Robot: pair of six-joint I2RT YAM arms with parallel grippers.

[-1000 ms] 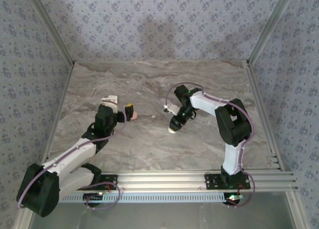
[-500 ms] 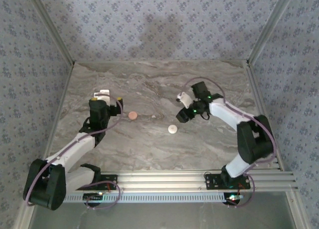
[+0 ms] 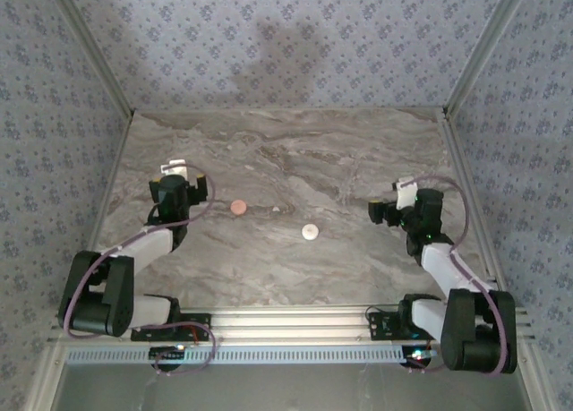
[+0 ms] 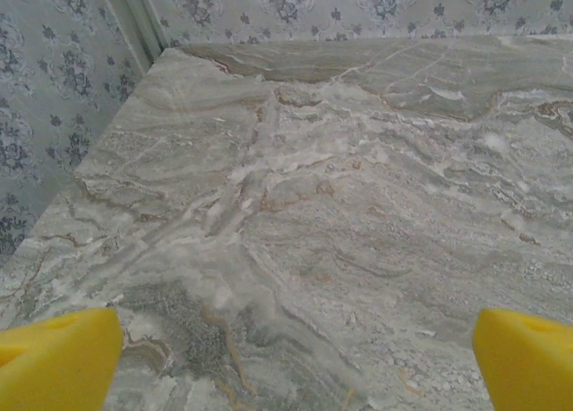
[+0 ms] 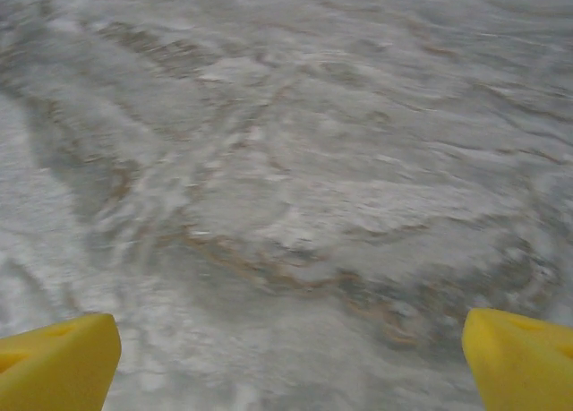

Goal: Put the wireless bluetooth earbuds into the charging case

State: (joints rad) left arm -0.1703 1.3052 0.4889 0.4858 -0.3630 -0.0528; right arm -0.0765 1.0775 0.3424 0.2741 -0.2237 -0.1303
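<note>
Both grippers are released: the left gripper [image 4: 291, 357] and right gripper [image 5: 288, 362] each show yellow fingertips [image 4: 58, 357] spread wide over the grey marbled tabletop [image 4: 313, 205]. From above, both arms fold back toward opposite table sides. Between them lie two discs: a white round disc [image 3: 310, 232] nearer, a pinkish-brown round disc [image 3: 237, 208] farther left. The earbuds are not in view.

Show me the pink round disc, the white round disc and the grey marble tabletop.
pink round disc [image 3: 237, 208], top view, its centre
white round disc [image 3: 310, 232], top view, its centre
grey marble tabletop [image 3: 286, 160], top view, bare patch
</note>
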